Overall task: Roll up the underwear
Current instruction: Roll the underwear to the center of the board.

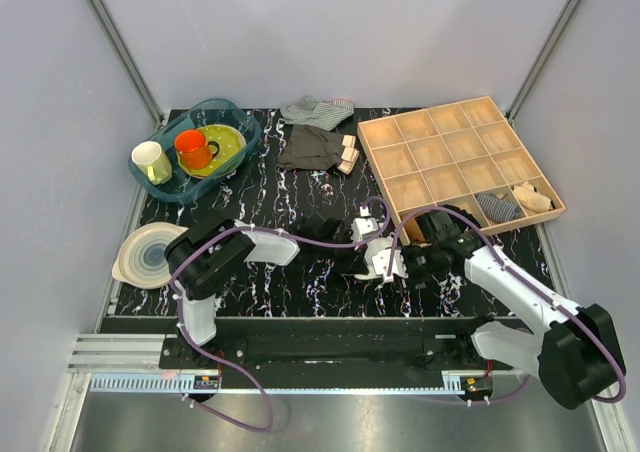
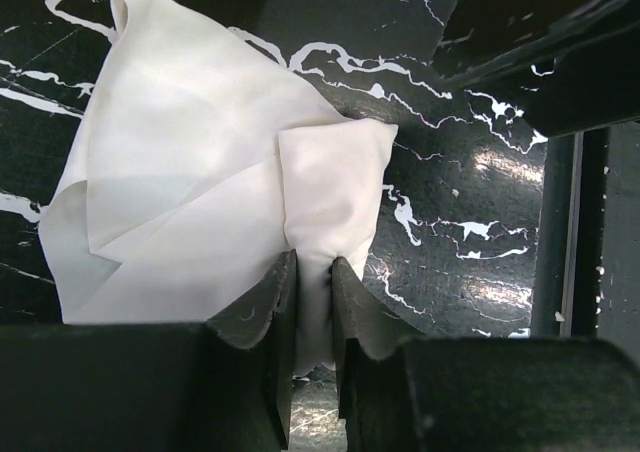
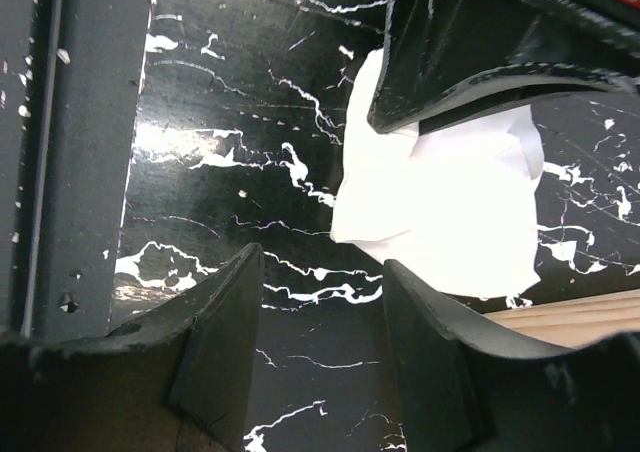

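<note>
The white underwear [image 1: 383, 258] lies crumpled on the black marbled table between my two grippers. In the left wrist view the underwear [image 2: 190, 162] spreads out to the left, with a folded flap at its right side. My left gripper [image 2: 313, 265] is shut on the near end of that flap, and cloth fills the narrow gap between its fingers. My right gripper [image 3: 322, 262] is open over bare table, just short of the underwear [image 3: 450, 212], with nothing between its fingers. From above, the left gripper [image 1: 352, 256] and the right gripper [image 1: 412, 258] face each other across the cloth.
A wooden compartment tray [image 1: 372, 152] stands at the back right with a striped cloth [image 1: 497, 207] and a beige item [image 1: 532, 198] in its near compartments. Behind lie a dark grey garment [image 1: 310, 147] and small wooden blocks [image 1: 348, 155]. A blue basin [image 1: 232, 107] of dishes and a plate [image 1: 150, 252] are on the left.
</note>
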Controlling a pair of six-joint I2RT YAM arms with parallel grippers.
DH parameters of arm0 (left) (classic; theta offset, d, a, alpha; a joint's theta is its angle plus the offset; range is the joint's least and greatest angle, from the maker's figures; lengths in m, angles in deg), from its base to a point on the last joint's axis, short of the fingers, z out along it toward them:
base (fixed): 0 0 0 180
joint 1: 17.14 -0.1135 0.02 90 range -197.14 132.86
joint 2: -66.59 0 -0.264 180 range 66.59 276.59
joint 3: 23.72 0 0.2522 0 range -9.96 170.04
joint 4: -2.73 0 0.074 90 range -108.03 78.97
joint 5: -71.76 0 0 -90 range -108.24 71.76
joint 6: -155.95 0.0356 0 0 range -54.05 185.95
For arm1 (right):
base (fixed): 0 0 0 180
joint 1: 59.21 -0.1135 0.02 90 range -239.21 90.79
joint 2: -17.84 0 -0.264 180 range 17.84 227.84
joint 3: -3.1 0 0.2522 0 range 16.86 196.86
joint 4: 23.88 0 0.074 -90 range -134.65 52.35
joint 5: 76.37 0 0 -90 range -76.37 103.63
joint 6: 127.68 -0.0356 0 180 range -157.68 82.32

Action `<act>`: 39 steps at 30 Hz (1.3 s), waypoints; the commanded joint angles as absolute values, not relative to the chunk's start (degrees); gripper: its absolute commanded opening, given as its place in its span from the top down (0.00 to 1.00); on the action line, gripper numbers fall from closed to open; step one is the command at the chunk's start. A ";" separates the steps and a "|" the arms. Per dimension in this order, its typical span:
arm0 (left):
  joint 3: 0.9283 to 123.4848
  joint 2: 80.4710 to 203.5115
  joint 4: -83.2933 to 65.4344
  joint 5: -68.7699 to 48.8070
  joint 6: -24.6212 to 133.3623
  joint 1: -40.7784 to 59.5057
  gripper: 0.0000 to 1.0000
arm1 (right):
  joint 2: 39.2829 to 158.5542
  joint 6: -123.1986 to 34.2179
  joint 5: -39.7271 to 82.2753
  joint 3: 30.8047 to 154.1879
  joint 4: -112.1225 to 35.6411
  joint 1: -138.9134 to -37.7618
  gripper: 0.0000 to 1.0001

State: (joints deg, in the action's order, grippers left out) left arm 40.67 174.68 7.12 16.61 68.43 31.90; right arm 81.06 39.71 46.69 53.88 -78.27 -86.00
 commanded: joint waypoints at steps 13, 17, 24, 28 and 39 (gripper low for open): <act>52.68 189.80 -25.43 30.96 67.97 27.43 0.89 | 81.37 43.19 51.09 56.33 -82.68 -88.46 0.34; 56.92 194.80 -30.98 34.40 69.99 25.41 0.89 | 83.84 41.34 47.48 55.36 -75.10 -90.41 0.35; 60.61 199.38 -32.92 40.02 69.73 22.51 0.88 | 89.28 40.72 41.77 53.69 -64.12 -94.19 0.39; 62.28 200.35 -33.62 40.29 69.20 22.15 0.88 | 91.40 40.11 40.27 53.07 -62.17 -96.65 0.43; 62.46 198.86 -28.27 37.66 64.11 21.80 0.85 | 94.92 36.50 39.38 52.28 -61.72 -100.34 0.59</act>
State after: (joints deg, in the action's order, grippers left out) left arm 65.52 196.08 -29.60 53.70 63.21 21.85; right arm 93.95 38.68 39.57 52.11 -62.44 -98.98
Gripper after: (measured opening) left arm 0.147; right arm 0.462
